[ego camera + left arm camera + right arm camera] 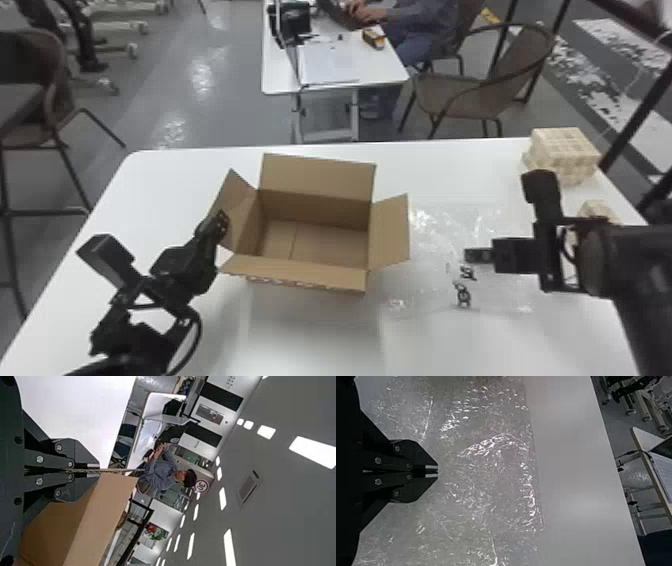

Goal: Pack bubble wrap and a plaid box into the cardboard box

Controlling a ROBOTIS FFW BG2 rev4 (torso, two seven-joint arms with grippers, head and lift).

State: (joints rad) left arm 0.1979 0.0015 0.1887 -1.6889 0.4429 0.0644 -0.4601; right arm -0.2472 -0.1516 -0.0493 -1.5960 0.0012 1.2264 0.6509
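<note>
- Cardboard box point(315, 205): one, upright on the table point(175, 185), top open, flaps spread, bottom visible.
- Bubble wrap point(435, 240): one clear sheet, lying flat on the table just right of the cardboard box.
- Plaid box point(565, 150): right of the cardboard box and farther from the robot, well apart from it, towards the table's far right corner.
- Left gripper point(99, 470): at the cardboard box's left flap point(240, 205); fingers closed on the flap's edge, presumably to steady it.
- Right gripper point(438, 471): right of the cardboard box, over the bubble wrap; fingers brought together, presumably on a fold of it.
- Step in hand, as judged: securing the cardboard box and picking up the bubble wrap; both items await packing.
- Next move, as judged: keep the right fingers shut on the bubble wrap, lift it over the right flap and in. The plaid box should follow.
- Head view: supplies the cardboard box's inside and the plaid box's place.
- Left wrist view: supplies the flap edge-on between the fingers, a grip hard to read in the head view.
- Right wrist view: supplies the meeting fingertips and the bubble wrap's creases, near at hand.
</note>
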